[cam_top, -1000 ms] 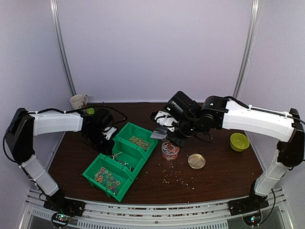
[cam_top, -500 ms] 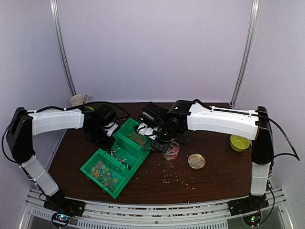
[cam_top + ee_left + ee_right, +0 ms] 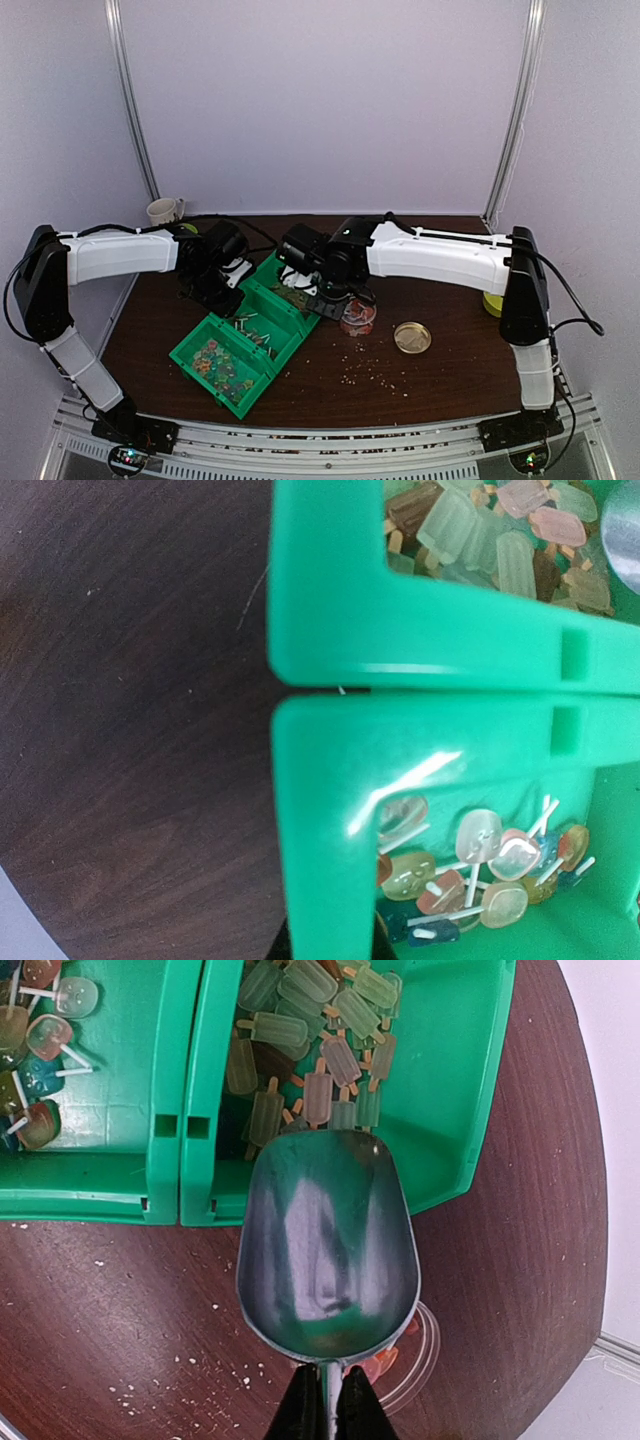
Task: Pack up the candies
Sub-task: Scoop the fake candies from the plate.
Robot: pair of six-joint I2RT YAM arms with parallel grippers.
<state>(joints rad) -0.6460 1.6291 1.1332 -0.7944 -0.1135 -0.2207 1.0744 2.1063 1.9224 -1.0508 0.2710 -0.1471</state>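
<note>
My right pincer (image 3: 324, 1388) clenched empty grey metal scoop (image 3: 325, 1240), pale popsicle-shaped candies (image 3: 322, 1090) in green plastic bin (image 3: 455, 1130) just ahead; scooping step, next prob. dip fwd.

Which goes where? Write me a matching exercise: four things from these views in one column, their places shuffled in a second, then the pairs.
Things
1. silver metal scoop
2. pale popsicle-shaped candies
3. small round gold lid
4. white ceramic mug

Places
A. at the far left corner of the brown table
B. gripped by its handle in the right tool
C. flat on the table, right of the clear plastic cup
D. piled in the end green plastic bin

Pairs: 1-B, 2-D, 3-C, 4-A
</note>
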